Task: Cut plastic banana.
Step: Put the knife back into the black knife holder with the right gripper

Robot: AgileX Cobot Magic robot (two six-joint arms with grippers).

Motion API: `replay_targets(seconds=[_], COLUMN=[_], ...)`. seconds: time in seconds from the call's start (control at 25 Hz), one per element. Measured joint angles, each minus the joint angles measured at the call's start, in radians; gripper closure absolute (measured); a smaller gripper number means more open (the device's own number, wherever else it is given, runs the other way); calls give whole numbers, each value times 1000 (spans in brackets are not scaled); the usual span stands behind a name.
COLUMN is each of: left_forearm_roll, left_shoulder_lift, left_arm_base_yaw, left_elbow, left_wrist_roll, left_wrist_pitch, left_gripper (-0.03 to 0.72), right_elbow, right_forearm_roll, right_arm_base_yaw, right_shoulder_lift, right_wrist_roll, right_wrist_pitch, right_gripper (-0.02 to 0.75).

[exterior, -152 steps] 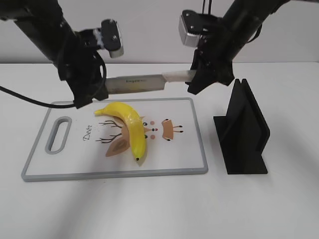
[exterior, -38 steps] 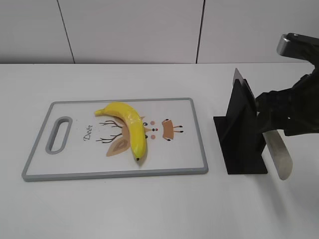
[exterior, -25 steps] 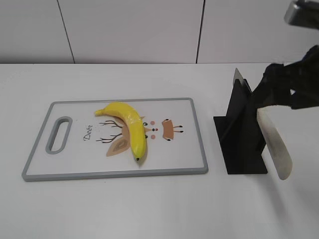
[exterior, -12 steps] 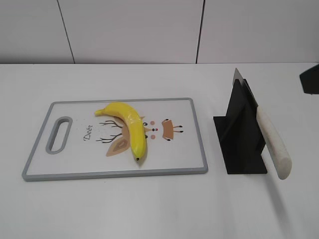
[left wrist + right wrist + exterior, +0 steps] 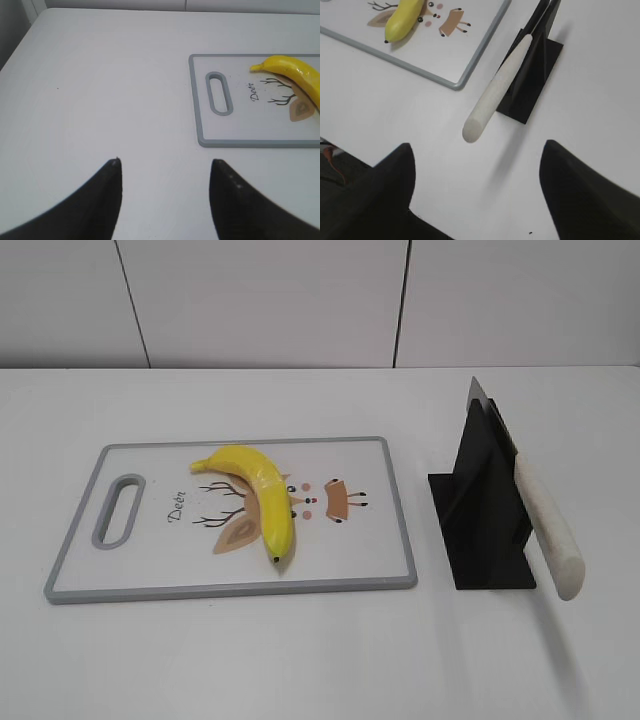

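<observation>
The plastic banana (image 5: 262, 496) lies whole on the grey-rimmed cutting board (image 5: 404, 540), near its middle. It also shows in the left wrist view (image 5: 295, 75) and the right wrist view (image 5: 405, 20). A knife with a white handle (image 5: 548, 523) rests in the black stand (image 5: 484, 510) to the right of the board, handle sticking out toward the front; it shows in the right wrist view (image 5: 495, 92) too. My left gripper (image 5: 165, 162) is open and empty over bare table left of the board. My right gripper (image 5: 477, 147) is open and empty, high over the table, off to the right of the knife handle. Neither arm shows in the exterior view.
The board (image 5: 200, 100) has a slot handle (image 5: 118, 508) at its left end and a deer drawing under the banana. The black stand (image 5: 532, 75) stands upright close to the board's right edge. The table is white, with a wall behind.
My right gripper has let go of the knife, left it in the black stand and pulled out of the exterior view to the right. The banana has not moved.
</observation>
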Motion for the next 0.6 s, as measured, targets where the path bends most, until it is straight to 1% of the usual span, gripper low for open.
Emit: replay_targets(seconds=[0.32,0.48,0.6], left_forearm_roll=[0,0,0], left_shoulder_lift=[0,0,0], left_arm_base_yaw=[0,0,0], left_elbow=[0,0,0], left_wrist_roll=[0,0,0], left_wrist_pitch=[0,-1,-1], left_gripper=[167,167,167], right_elbow=[129,135,146], right_forearm_roll=[-1,-1,1], right_arm_base_yaw=[0,0,0], right_shoulder_lift=[-251,-331,-364], right_wrist_roll=[-16,-16,-16], right_wrist_pitch=[54,59,108], right_gripper=[148,148,148])
